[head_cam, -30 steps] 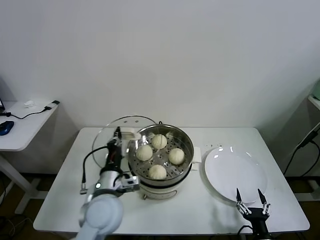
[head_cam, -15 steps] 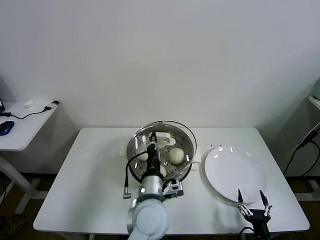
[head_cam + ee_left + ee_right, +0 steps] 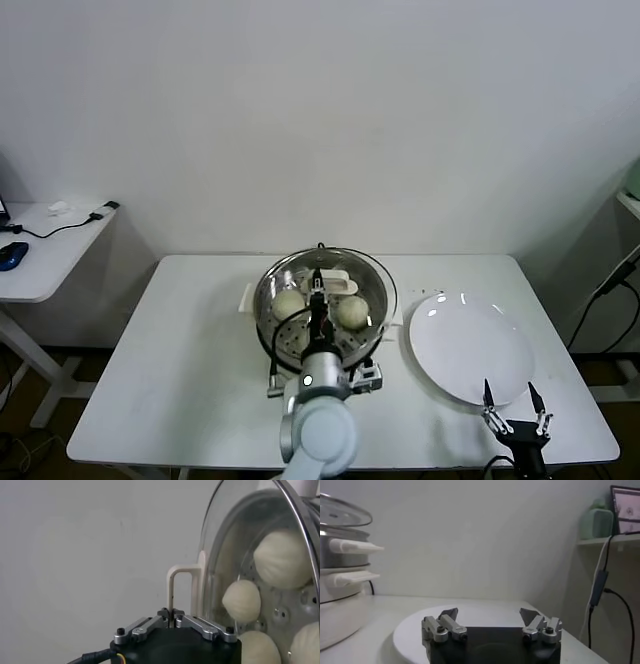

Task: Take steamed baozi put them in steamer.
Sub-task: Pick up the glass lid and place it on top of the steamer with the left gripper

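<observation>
The steamer (image 3: 264,318) is a shiny steel basket on a white pot base at the table's middle. Cream-white baozi (image 3: 288,303) lie inside it; the left wrist view shows several of them (image 3: 280,552) through glass. My left gripper (image 3: 318,292) is shut on the white handle (image 3: 180,575) of the round glass lid (image 3: 375,275) and holds the lid over the steamer. The same gripper (image 3: 171,614) shows in the left wrist view. My right gripper (image 3: 510,396) is open and empty near the table's front right edge, just in front of the plate; it also shows in its wrist view (image 3: 489,614).
A flat white plate (image 3: 470,345) lies right of the steamer; it also shows in the right wrist view (image 3: 415,630), with the steamer (image 3: 340,555) and lid (image 3: 345,512) at the side. A small side table (image 3: 45,250) stands at far left.
My left arm has carried the glass lid from the steamer's left side to over the steamer. The right gripper has shifted slightly toward the front right.
</observation>
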Motion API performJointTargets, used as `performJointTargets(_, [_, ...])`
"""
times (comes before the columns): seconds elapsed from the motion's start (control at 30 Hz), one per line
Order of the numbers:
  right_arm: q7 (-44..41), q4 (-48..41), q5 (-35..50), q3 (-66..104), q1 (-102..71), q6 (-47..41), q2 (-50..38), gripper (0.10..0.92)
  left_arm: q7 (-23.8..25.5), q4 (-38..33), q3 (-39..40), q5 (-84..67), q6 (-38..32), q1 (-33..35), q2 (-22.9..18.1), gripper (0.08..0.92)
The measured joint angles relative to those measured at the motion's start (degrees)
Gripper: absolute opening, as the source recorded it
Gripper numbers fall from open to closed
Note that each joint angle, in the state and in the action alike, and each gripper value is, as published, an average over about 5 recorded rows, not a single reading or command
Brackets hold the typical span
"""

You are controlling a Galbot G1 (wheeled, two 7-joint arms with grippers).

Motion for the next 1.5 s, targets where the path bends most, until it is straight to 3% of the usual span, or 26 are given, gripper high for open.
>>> performJointTargets(1.5, [0.20, -0.87, -1.08, 0.54, 0.45, 2.03, 0.64, 0.823, -4.20, 4.89, -1.14, -0.58, 0.58, 0.61, 0.08, 0.132])
